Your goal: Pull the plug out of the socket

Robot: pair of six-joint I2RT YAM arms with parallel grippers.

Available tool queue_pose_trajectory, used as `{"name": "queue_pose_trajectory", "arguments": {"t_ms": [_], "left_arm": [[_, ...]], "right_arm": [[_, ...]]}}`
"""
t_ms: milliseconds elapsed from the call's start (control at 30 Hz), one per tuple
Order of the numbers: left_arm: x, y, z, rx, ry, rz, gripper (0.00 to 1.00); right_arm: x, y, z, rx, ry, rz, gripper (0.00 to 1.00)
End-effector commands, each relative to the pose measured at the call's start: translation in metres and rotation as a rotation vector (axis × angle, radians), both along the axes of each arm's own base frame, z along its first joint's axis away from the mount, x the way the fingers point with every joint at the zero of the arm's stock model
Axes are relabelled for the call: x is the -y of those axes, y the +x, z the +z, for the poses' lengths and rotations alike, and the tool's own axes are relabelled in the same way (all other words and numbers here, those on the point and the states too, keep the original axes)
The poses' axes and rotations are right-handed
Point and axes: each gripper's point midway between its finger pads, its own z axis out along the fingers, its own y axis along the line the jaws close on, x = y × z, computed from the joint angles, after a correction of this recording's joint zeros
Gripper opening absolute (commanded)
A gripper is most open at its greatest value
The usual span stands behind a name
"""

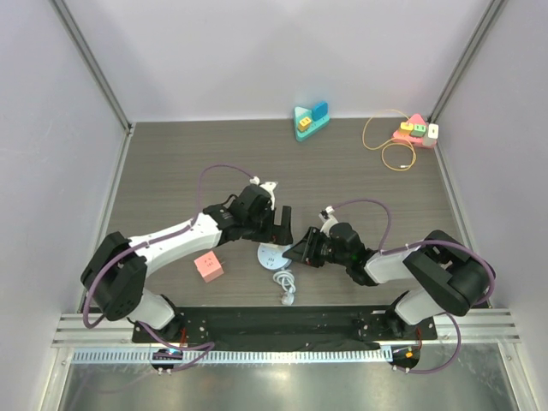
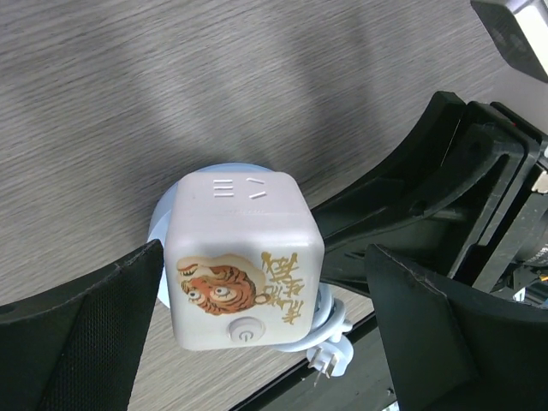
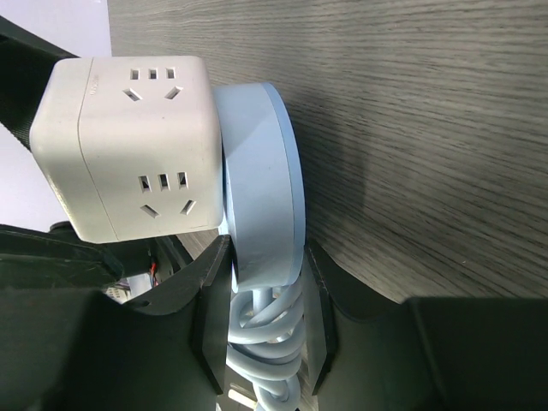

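Between the right gripper's (image 3: 264,257) fingers sits the rim of the pale blue round base (image 3: 261,171). The jaws are clamped on it from both sides, just above the coil of pale cable (image 3: 265,342) bundled beside it. A white cube socket (image 3: 137,145) is seated on the flat face of this base, touching it. Two of the cube's faces show outlet holes.

From the opposite side, the left gripper (image 2: 265,257) straddles the same cube with its fingers (image 2: 77,342) spread apart. One finger is close beside the cube's wall, and the other stands clear of it with table showing in the gap. The cube face turned toward that wrist camera carries a tiger picture, gold characters and a round power button.

The cable's own plug (image 2: 330,364) lies free on the table (image 1: 171,171) just near of the base, with its prongs bare.

A pink cube (image 1: 208,267) rests on the table to the left of the base, under the left arm.

Well apart at the back edge, a teal triangular holder (image 1: 300,114) has a blue block (image 1: 319,110) and a yellow block (image 1: 304,125) set in it. Near the back right corner, a pink triangular holder (image 1: 402,134) carries yellow and green pieces, with a white piece at its right end. A yellow cord (image 1: 384,147) loops on the table beside it.
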Motion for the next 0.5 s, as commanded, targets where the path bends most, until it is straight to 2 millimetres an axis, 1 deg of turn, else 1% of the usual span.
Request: {"name": "queue_pose_trajectory", "arguments": {"t_ms": [0,33,67,100,333,400,433,467], "left_arm": [[0.013,0.004,0.004,0.009,-0.05,-0.002,1.0],[0.013,0.005,0.004,0.008,-0.052,0.002,0.98],[0.015,0.005,0.005,0.007,-0.057,-0.002,0.92],[0.017,0.006,0.004,0.004,-0.058,-0.007,0.89],[0.025,0.008,0.001,-0.019,-0.066,-0.018,0.74],[0.026,0.008,0.0,-0.022,-0.067,-0.019,0.68],[0.027,0.008,-0.002,-0.028,-0.066,-0.02,0.65],[0.027,0.008,-0.002,-0.027,-0.067,-0.022,0.58]], "right_arm": [[0.025,-0.022,-0.046,-0.088,-0.174,0.019,0.05],[0.025,-0.022,-0.046,-0.088,-0.174,0.019,0.05],[0.026,-0.022,-0.046,-0.088,-0.173,0.017,0.04],[0.026,-0.022,-0.046,-0.088,-0.173,0.017,0.04],[0.027,-0.024,-0.045,-0.088,-0.173,0.017,0.05],[0.028,-0.024,-0.046,-0.088,-0.175,0.016,0.05],[0.027,-0.024,-0.045,-0.09,-0.174,0.018,0.05],[0.027,-0.024,-0.045,-0.089,-0.174,0.017,0.05]]}}
